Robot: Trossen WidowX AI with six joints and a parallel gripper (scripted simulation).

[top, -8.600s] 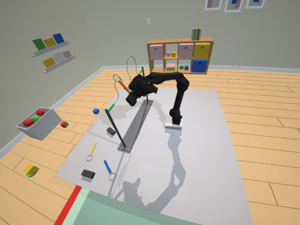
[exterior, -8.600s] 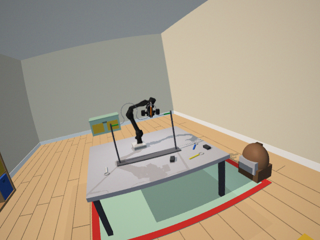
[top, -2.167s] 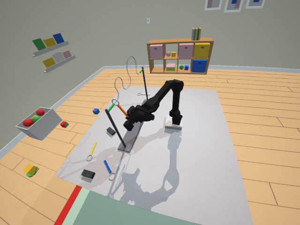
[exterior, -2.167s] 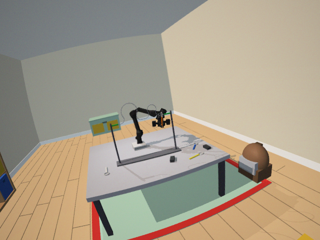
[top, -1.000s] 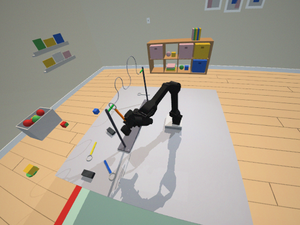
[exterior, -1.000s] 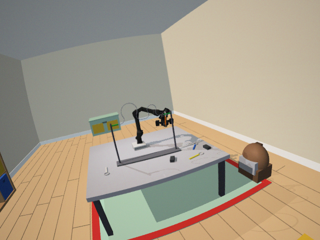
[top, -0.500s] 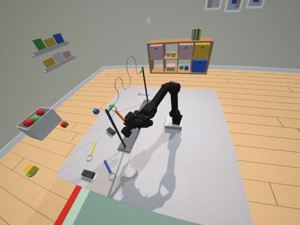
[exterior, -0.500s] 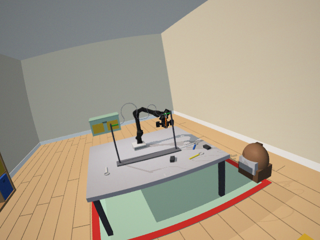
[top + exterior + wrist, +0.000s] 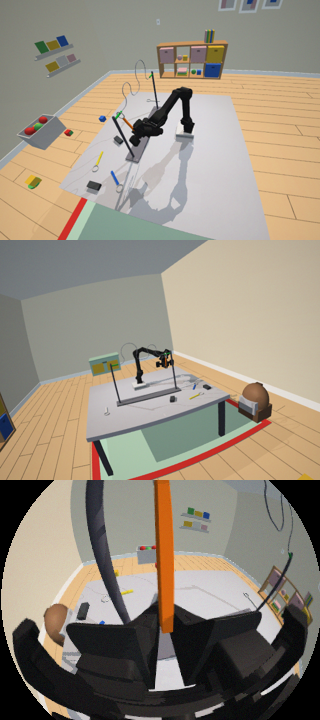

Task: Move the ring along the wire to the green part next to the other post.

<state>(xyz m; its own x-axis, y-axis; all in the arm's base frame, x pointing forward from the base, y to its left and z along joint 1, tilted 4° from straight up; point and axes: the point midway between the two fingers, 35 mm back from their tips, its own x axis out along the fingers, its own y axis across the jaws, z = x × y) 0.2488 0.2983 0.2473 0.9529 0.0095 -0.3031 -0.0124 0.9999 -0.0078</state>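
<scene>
My gripper (image 9: 133, 129) (image 9: 162, 605) is shut on the orange handle (image 9: 127, 124) (image 9: 165, 361) (image 9: 164, 555), which slopes up to its ring. The ring (image 9: 124, 116) is around the green part (image 9: 117, 116) (image 9: 168, 353) beside the near post (image 9: 123, 136) (image 9: 173, 371) (image 9: 97, 530); whether it touches the green is too small to tell. The ring is outside the wrist view. The thin grey wire (image 9: 122, 90) loops from there to the other green part (image 9: 150, 75) (image 9: 115, 365) (image 9: 290, 555) at the far post (image 9: 154, 90) (image 9: 115, 384) (image 9: 277, 582).
The near post stands close beside my gripper. Both posts rise from a dark base bar (image 9: 130, 158) (image 9: 147, 396). A yellow-handled ring tool (image 9: 99, 158) (image 9: 195, 396), a blue-handled one (image 9: 115, 178), a pale one (image 9: 155, 100) (image 9: 106, 410) and two dark blocks (image 9: 118, 139) (image 9: 93, 185) lie on the table.
</scene>
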